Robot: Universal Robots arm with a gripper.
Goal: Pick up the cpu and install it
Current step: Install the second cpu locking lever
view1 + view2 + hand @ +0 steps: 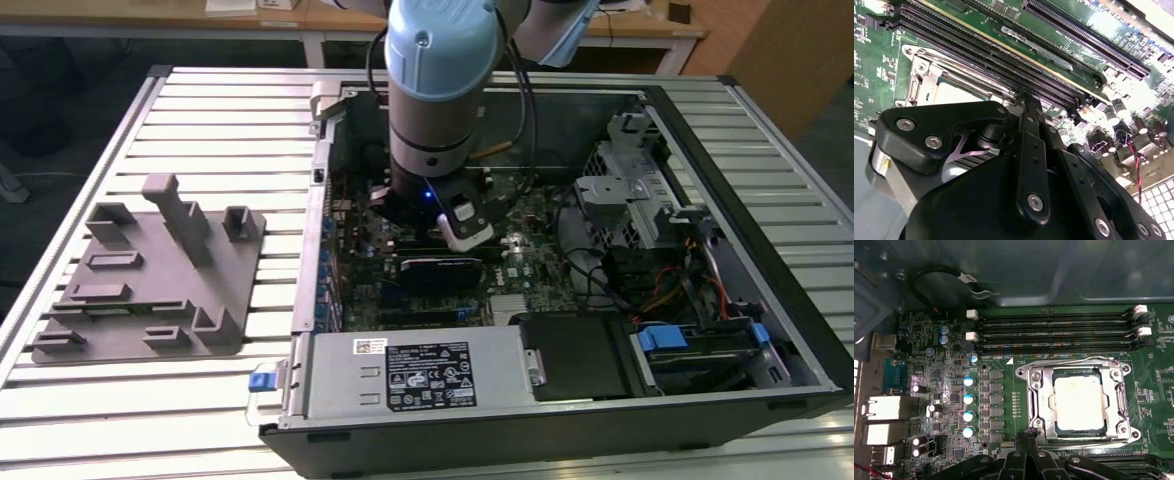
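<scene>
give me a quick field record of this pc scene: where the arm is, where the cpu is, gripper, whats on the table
arm: reaching down into the open computer case, over the motherboard
cpu: lying inside the socket frame, silver top showing
gripper: beside the socket edge, holding nothing visible
memory slots: next to the socket
table: grey fixture block on the exterior view's left of the case
</scene>
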